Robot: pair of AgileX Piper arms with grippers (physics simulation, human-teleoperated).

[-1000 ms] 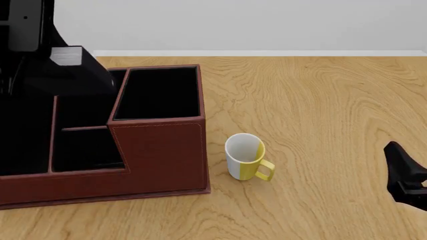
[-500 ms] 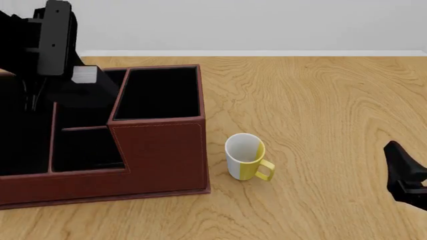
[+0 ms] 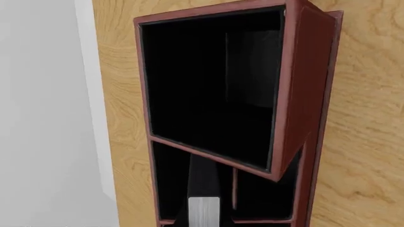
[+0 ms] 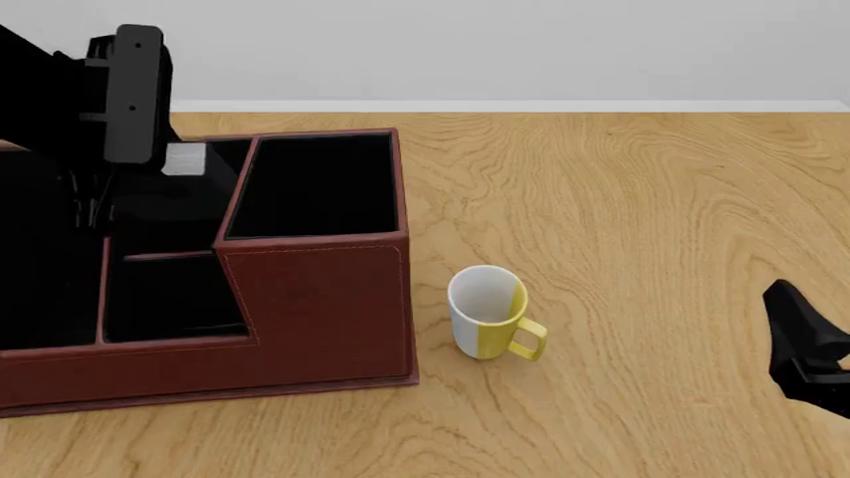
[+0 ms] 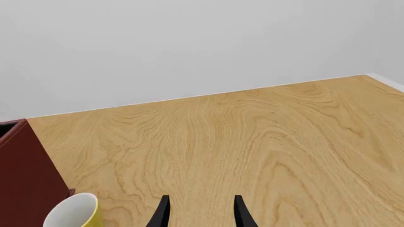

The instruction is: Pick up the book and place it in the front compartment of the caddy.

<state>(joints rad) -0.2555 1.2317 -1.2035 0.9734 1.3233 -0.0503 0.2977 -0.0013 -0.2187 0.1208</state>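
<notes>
While left gripper (image 4: pixel 133 95) hangs over caddy (image 4: pixel 318 299), book (image 3: pixel 203 201) sits in its grip

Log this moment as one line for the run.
left tool: holding book above caddy | right tool: open, idle | mug: upright beside caddy

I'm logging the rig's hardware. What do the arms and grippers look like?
Both are matte black. The left arm is blocky, with a small dot on its flat link. The right gripper has two thin, tapered black fingers. No cables or labels show.
</notes>
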